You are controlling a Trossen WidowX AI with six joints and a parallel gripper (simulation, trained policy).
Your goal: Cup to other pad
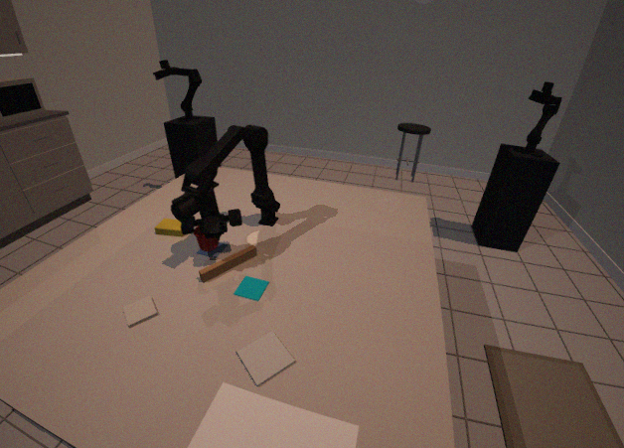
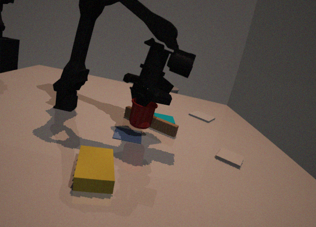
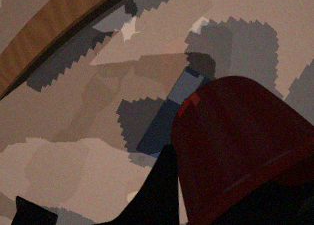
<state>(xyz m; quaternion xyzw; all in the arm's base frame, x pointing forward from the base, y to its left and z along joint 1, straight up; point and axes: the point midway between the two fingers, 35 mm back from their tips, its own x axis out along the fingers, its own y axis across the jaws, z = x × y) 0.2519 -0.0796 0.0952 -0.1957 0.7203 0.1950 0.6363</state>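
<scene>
The gripper [image 1: 211, 230] [image 2: 143, 101] [image 3: 179, 151] is closed on the red cup [image 1: 207, 241] [image 2: 142, 114] [image 3: 240, 134], which is held directly below it, slightly tilted. In the exterior view, the cup's base is shown raised clear of the blue pad [image 1: 220, 249] [image 2: 127, 137] [image 3: 186, 88]; from the top view, that gap is hard to make out. A dark finger beside the cup's outer wall is shown by the wrist view, while the cup's inside is hidden. Beyond the wooden bar [image 1: 228, 263] [image 2: 164, 126] [image 3: 55, 26] from the gripper, the teal pad [image 1: 251, 288] [image 2: 166, 118] is seen whole from the top but partly covered in the exterior view. The yellow block [image 1: 170, 226] [image 2: 94, 164] is placed on the gripper's other side.
</scene>
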